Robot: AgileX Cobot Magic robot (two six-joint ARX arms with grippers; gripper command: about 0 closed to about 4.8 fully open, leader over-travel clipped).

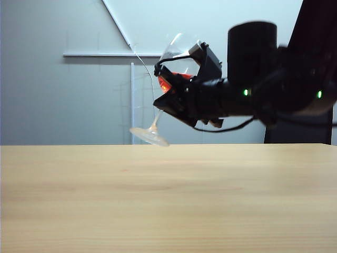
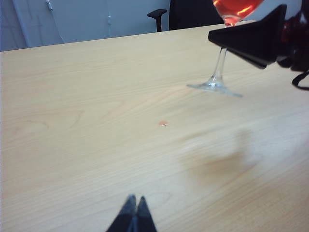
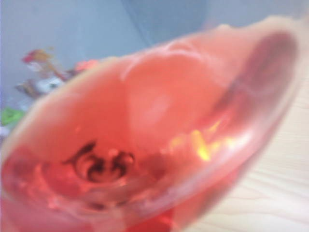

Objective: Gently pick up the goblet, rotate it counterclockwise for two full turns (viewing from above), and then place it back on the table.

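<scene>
Now, goblet (image 1: 167,79): 1, tilted, lifted clear of the worktop (image 1: 168,200), red wine pooled low in the bowl.
Right hand (image 1: 171,87): 1, clenched on the goblet's stem, likely so a wrist roll can turn it.
Left hand (image 2: 133,212): 1, fingertips pressed together, empty, hovering well apart.

office or lab: office chair (image 2: 166,17), bare wall (image 1: 52,95), wood-grain table (image 1: 168,200).

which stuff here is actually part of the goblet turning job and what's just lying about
Part of the job:
- goblet, tilted, lifted off the table, red liquid inside
- right gripper, shut on the goblet
- table

Just lying about:
- left gripper, shut, idle low over the table
- small reddish spot on the table
- office chair behind the table
</scene>
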